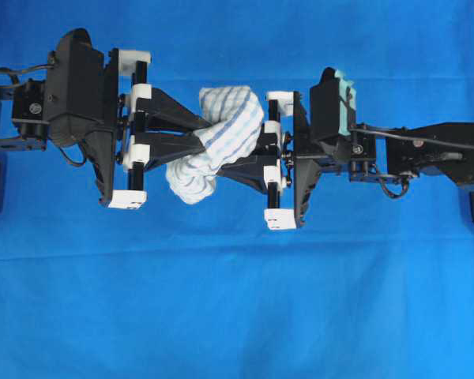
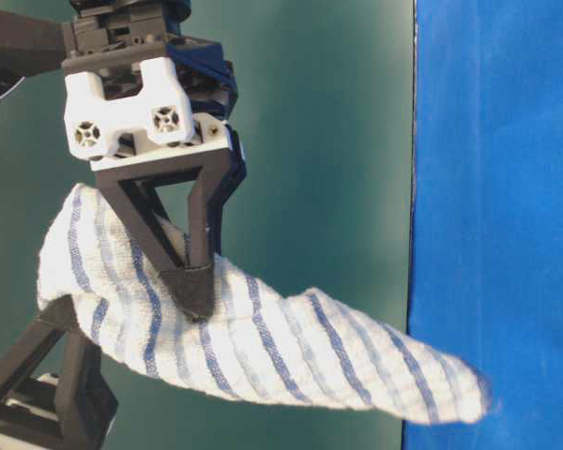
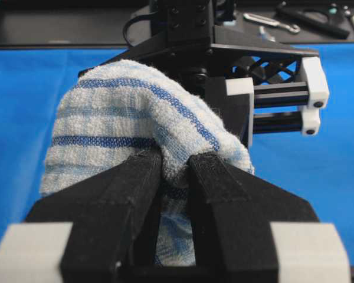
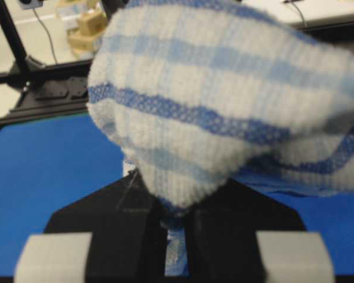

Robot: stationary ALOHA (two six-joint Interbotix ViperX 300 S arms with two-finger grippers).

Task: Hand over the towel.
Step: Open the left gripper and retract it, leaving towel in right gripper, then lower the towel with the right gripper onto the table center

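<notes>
Item: towel (image 1: 221, 130). Small white terry cloth, thin blue and grey stripes. Held bunched in mid-air above the blue sheet (image 1: 237, 300), between the two grippers, which face each other nose to nose.

Nearest, in the right wrist view: right gripper (image 4: 176, 227), jaws drawn together on a fold of cloth, only a thin strip showing between them; the bulk of the towel is heaped over the jaw tips.

Further, in the left wrist view: left gripper (image 3: 174, 171), jaws likewise clamped on a pinched fold, the cloth doming above.

Handling, judged: light, soft, limp; unsupported ends droop, as seen in the table-level view. Not fragile; the rough pile should resist slipping. Best taken at a bunched fold, several layers thick, close beside the other grip.
</notes>
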